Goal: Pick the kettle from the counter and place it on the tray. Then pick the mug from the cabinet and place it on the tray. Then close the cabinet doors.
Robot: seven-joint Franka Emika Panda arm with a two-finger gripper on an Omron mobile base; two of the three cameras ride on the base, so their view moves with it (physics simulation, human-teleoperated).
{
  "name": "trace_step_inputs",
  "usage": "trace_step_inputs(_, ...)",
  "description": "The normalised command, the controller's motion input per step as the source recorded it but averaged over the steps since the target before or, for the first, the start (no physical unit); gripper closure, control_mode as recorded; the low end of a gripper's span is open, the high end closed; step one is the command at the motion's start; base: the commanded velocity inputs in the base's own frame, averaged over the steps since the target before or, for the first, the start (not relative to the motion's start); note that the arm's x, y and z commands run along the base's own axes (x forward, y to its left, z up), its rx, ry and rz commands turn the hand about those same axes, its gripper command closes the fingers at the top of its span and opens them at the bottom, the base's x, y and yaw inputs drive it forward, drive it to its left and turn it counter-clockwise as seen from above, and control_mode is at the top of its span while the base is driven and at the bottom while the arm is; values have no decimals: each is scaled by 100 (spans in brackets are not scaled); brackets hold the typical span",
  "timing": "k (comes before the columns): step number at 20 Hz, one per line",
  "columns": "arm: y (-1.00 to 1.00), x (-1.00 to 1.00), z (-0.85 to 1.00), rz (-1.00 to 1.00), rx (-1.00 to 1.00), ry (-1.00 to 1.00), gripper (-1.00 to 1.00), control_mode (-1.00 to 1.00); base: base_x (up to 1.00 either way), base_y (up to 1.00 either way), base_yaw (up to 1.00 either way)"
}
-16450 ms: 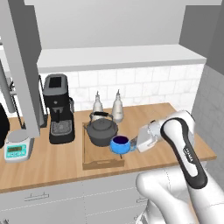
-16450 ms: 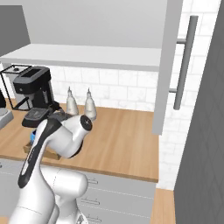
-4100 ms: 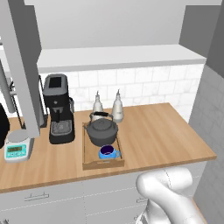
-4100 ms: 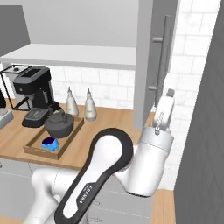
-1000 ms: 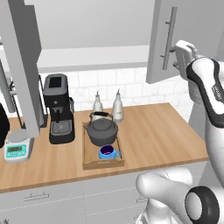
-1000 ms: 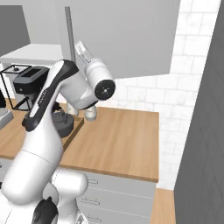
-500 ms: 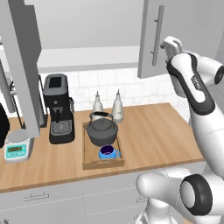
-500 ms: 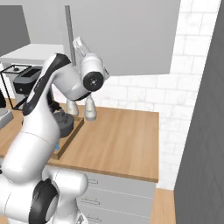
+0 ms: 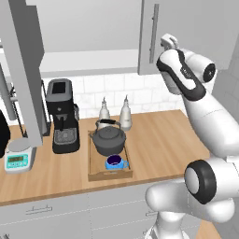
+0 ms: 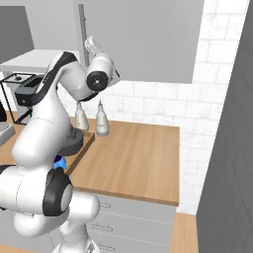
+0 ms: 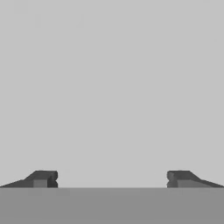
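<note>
The dark grey kettle [image 9: 108,138] and the small blue mug [image 9: 114,162] both sit on the wooden tray [image 9: 92,158] on the counter [image 9: 158,140]. My gripper [image 9: 169,41] is raised against the face of the cabinet's right door [image 9: 196,32], close to its bar handle [image 9: 154,32]. In the hand view the fingertips [image 11: 43,179] stand wide apart with nothing between them, and the flat grey door [image 11: 112,87] lies just ahead. The right base view has the gripper [image 10: 91,45] beside the handle [image 10: 81,29]; my arm partly hides the mug [image 10: 59,161]. The left door [image 9: 21,70] stands open.
A black coffee machine [image 9: 62,116] stands left of the tray, with a small scale [image 9: 17,161] further left. Two bottles [image 9: 125,113] stand by the tiled wall behind the tray. Bare worktop [image 10: 133,153] stretches right of the tray to the counter's end.
The right cabinet door has swung further left toward shut, and my hand has moved with it against its face. Kettle, mug and tray have stayed put.
</note>
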Motion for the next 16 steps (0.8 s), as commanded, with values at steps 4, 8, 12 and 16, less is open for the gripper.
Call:
trace_step_inputs(4, -2, 71, 0, -7, 0, 0, -100, -100, 0, 0, 0)
trace_step_inputs(8, 0, 76, 0, -8, 0, 0, -100, -100, 0, 0, 0)
trace_step_inputs(12, 0, 81, 0, -8, 0, 1, -100, -100, 0, 0, 0)
trace_step_inputs(16, -17, 98, 0, -4, 1, 10, -100, -100, 0, 0, 0)
